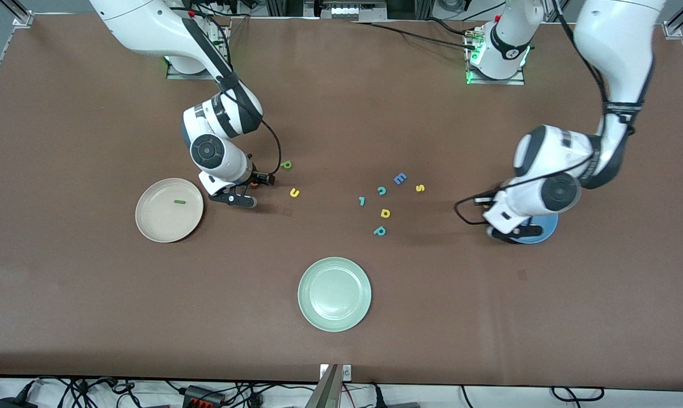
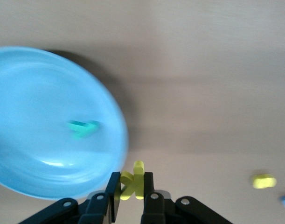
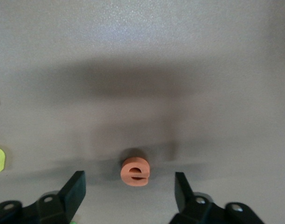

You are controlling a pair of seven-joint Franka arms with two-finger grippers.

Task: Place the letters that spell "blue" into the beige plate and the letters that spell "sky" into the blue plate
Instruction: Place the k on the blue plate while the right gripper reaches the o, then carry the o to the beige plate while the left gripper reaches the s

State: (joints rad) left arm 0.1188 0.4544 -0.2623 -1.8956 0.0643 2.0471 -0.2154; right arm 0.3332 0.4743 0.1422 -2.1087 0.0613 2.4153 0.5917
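1. R gripper [image 1: 240,199], just beside the beige plate [image 1: 148,226] edge on the letter-cluster side: my claw's low over the table, jaws spread wide w/ the orange e [image 3: 134,172] lying flat between them, not gripped yet. I'd centre the e between the pads, drop till tips nearly touch the mat, then squeeze slow, since foam that small prob. squirts out if I pinch off-centre.
2. Dark green bar [image 1: 179,202] already sits in the beige plate. Yellow u [image 1: 294,193] lies close by the claw toward the cluster; light green b/p [image 1: 285,165] is a bit further up toward the bases. Both still to fetch.
3. Mid-table cluster, well apart from either claw: blue E [image 1: 399,179], teal c [image 1: 381,191], yellow s [image 1: 420,188], other teal bits, a yellow d-like letter [image 1: 385,213]. Pale green plate [image 1: 334,293] nearer the front cam, nothing in it.
4. L gripper [image 2: 131,198], over the rim of the blue plate [image 2: 35,154]: jaws clamped on the yellow k [image 2: 133,181]. Teal y [image 2: 82,129] already in that plate. I'd carry the k further in over the dish before letting go.
5. Surface: brown mat, flat, plenty of free room round both claws; cables hang off the edges only.
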